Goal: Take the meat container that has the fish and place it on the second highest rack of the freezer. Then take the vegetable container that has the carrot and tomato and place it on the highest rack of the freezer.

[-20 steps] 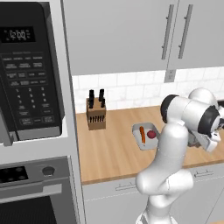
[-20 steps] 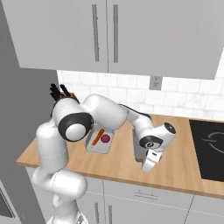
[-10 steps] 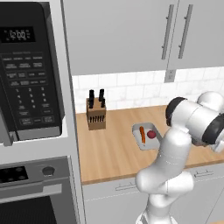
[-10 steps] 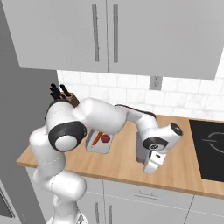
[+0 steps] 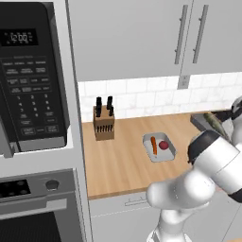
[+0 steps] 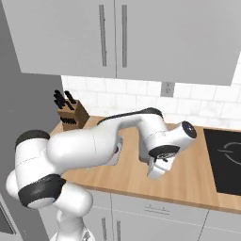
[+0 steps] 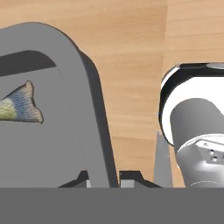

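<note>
Right now you have the meat container (image 7: 48, 127) pinched by its rim: in the hand view the gripper (image 7: 114, 178) has one dark tip on each side of the tray's raised right wall, pressed against it. The fish (image 7: 19, 109) lies inside, its tail fin near the middle of the tray floor and the rest of it running off the left edge of that view. From the left base view you see the dark tray (image 5: 212, 122) with the fish at the far right of the wooden counter (image 5: 123, 165), partly behind the arm's elbow; whether it touches the counter I cannot tell.

Over to the left, well apart, the vegetable container (image 5: 160, 147) sits flat on the counter with the carrot (image 5: 153, 145) and the tomato (image 5: 163, 145) side by side in it. Bare wood surrounds that tray on every side. A knife block (image 5: 104, 124) stands near the tiled back wall. In the right base view a black cooktop (image 6: 226, 160) bounds the counter on the right.
</note>
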Available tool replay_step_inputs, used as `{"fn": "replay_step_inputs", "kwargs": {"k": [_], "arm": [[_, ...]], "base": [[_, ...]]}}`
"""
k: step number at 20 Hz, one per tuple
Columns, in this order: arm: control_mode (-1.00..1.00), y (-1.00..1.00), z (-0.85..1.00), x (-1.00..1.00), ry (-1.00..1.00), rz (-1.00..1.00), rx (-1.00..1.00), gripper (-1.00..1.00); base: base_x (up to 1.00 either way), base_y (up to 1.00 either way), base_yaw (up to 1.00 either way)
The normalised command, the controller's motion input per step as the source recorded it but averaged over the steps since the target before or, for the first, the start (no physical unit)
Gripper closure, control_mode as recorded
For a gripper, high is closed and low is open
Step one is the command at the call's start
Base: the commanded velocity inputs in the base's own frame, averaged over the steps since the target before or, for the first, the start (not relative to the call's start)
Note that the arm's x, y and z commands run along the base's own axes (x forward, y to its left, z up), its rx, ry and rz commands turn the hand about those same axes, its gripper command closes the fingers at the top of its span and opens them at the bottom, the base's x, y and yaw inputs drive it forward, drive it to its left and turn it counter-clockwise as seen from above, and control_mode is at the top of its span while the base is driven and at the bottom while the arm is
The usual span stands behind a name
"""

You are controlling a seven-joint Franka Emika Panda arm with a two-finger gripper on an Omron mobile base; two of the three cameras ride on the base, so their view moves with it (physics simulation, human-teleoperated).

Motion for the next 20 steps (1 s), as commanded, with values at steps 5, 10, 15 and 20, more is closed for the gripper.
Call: {"fn": "replay_step_inputs", "kwargs": {"k": [5, 10, 15, 20], "arm": [[-1.0, 0.6, 0.91, -0.53, -0.02, 0.0, 0.0, 1.0], [-1.0, 0.75, 0.82, -0.53, 0.0, 0.0, 0.0, 1.0], [-1.0, 0.84, 0.74, -0.45, 0.0, 0.0, 0.0, 1.0], [-1.0, 0.83, 0.63, -0.46, 0.0, 0.0, 0.0, 1.0]], "base": [[0.0, 0.0, 0.0], [0.0, 0.0, 0.0], [0.0, 0.0, 0.0], [0.0, 0.0, 0.0]]}}
